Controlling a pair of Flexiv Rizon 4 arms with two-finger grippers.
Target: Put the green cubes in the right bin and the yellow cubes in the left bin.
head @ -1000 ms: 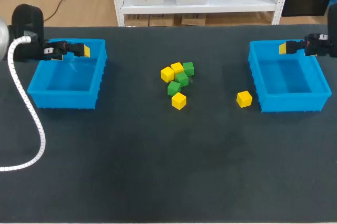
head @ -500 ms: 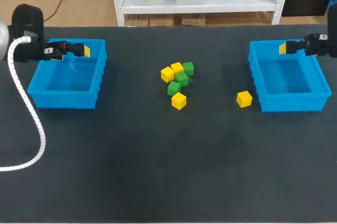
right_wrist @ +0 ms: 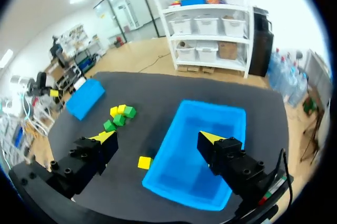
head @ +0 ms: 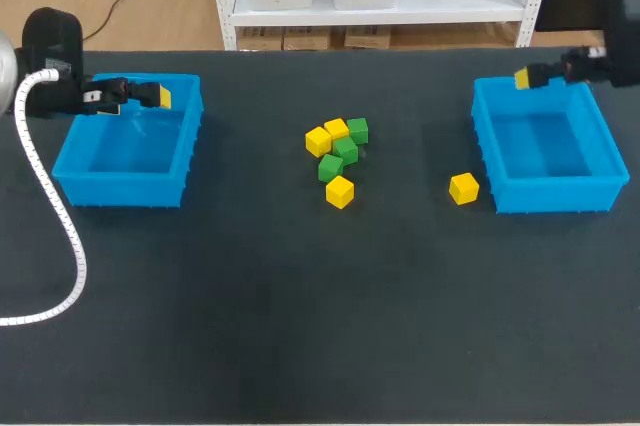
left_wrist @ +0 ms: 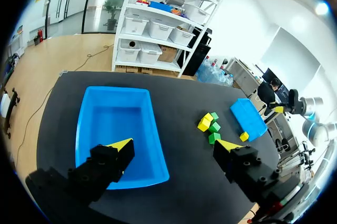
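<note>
Leftmost, the left gripper (head: 158, 97) hovers open and empty over the left bin's (head: 120, 193) one o'clock rim. Mid-table, three green cubes (head: 345, 150) and two yellow cubes (head: 318, 140) cluster, with a third yellow cube (head: 340, 191) at their six o'clock. A lone yellow cube (head: 463, 188) sits just beside the right bin's (head: 555, 196) eight o'clock corner. The right gripper (head: 523, 78), fingers spread and empty, hangs over its eleven o'clock corner.

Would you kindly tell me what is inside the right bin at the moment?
Nothing shows inside the right bin; only its bare blue floor is visible. In the head view its near wall hides a strip of floor, which the right wrist view shows bare.
</note>
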